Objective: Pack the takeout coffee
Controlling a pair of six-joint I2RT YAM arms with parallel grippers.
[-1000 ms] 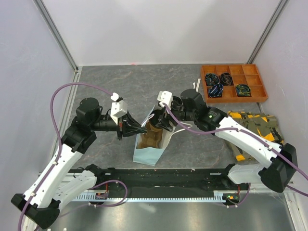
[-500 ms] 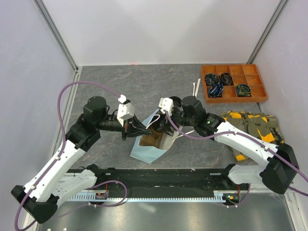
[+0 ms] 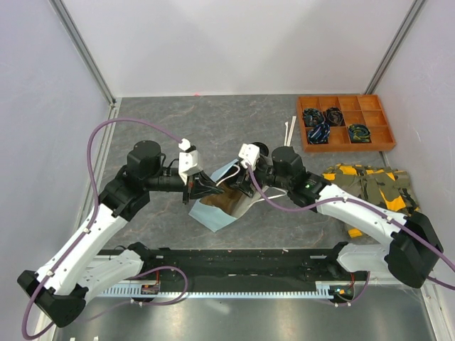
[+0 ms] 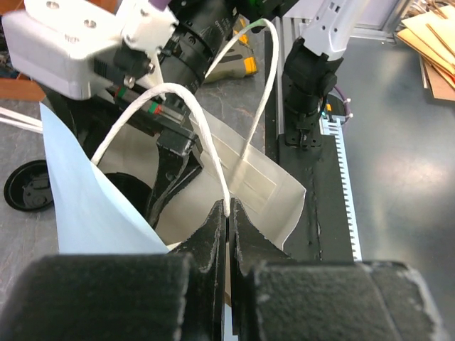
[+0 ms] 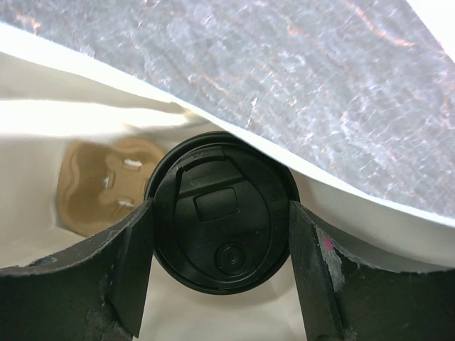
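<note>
The takeout coffee (image 5: 224,231) shows as a black round lid inside the light-blue paper bag (image 3: 212,214). My right gripper (image 5: 220,241) is shut on it, one finger on each side of the lid. The tan pulp carrier (image 5: 106,188) lies deeper in the bag, to the left of the cup. My left gripper (image 4: 229,213) is shut on one white handle (image 4: 206,142) and holds the bag's mouth (image 4: 284,192) open. In the top view the left gripper (image 3: 206,188) and the right gripper (image 3: 240,182) meet at the tilted bag.
An orange compartment tray (image 3: 346,122) with rolled-up patterned cloths stands at the back right. A pile of yellow and camouflage cloth (image 3: 370,186) lies at the right. White sticks (image 3: 289,129) lie left of the tray. A loose black lid (image 4: 27,186) rests on the table beside the bag.
The bag has tipped over from upright to slanted. The left gripper has moved right with the handle. The right gripper has pushed down, deeper into the bag, with the cup.
</note>
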